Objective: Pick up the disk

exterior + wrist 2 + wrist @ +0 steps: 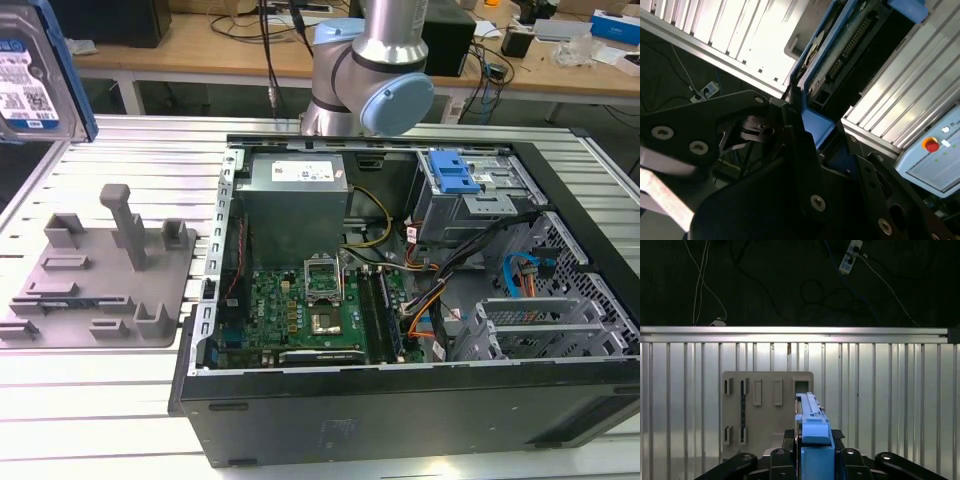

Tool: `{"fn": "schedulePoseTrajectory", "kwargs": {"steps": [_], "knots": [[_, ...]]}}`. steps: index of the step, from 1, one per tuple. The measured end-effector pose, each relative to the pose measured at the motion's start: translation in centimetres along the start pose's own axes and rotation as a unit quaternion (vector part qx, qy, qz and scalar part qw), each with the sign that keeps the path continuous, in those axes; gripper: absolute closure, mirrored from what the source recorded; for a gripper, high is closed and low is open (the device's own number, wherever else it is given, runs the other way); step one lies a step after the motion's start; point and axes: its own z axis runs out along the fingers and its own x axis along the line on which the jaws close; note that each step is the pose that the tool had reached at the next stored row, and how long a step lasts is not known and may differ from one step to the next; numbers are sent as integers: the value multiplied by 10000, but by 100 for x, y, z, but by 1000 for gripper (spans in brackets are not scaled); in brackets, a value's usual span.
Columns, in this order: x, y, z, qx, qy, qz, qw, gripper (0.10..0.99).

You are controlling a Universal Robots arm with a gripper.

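Note:
The disk (28, 80), silver with a white-and-blue label and a blue side rail, hangs in the air at the exterior view's upper left, high above the table and cut off by the picture's edge. In the first wrist view the disk (812, 427) stands edge-on with its blue rail facing the camera, and my gripper (812, 442) is shut on it from both sides. In the second wrist view the disk's dark underside (852, 47) and its connector row show, with the black fingers (800, 145) clamped on its blue end.
The grey fixture tray (100, 270) lies on the slotted aluminium table, directly below the held disk (765, 405). An open computer case (400, 400) with a blue-handled drive cage (455, 175) lies to the exterior view's right. The table edge (790, 331) borders a dark floor with cables.

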Motion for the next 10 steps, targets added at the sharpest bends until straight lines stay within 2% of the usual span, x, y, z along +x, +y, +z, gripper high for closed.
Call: {"fn": "schedulePoseTrajectory", "kwargs": {"steps": [10], "knots": [[0, 0, -1, 0, -1, 0, 10000, 718]]}}
